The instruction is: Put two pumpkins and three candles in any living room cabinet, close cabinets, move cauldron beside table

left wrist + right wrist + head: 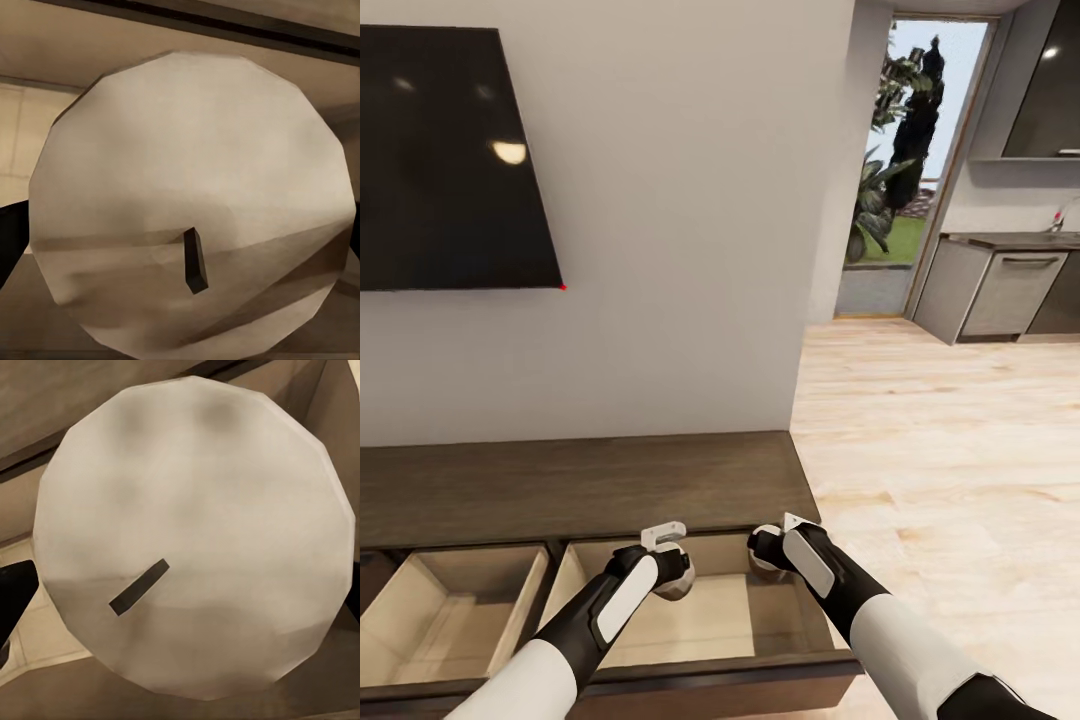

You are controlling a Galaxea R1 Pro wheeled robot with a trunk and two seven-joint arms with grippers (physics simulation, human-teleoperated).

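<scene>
The long dark-brown cabinet [580, 485] runs along the wall below me, with two of its drawers pulled out. Both arms reach down over the right drawer [730, 615]. My left gripper [672, 575] is shut on a beige candle [191, 195] that I see end-on, with its dark wick showing. A second candle [195, 532], paler, is held the same way in my right gripper [768, 555]. A dark finger [11, 240] shows at that first candle's edge, and another finger [15, 600] beside the second. The pumpkins, cauldron and table are out of view.
The left drawer [450, 610] stands open with a bare beige inside. A black television [445, 150] hangs on the wall above the cabinet. Light wood floor [940, 450] stretches right toward grey kitchen cupboards [1000, 290] and a glass door [905, 150].
</scene>
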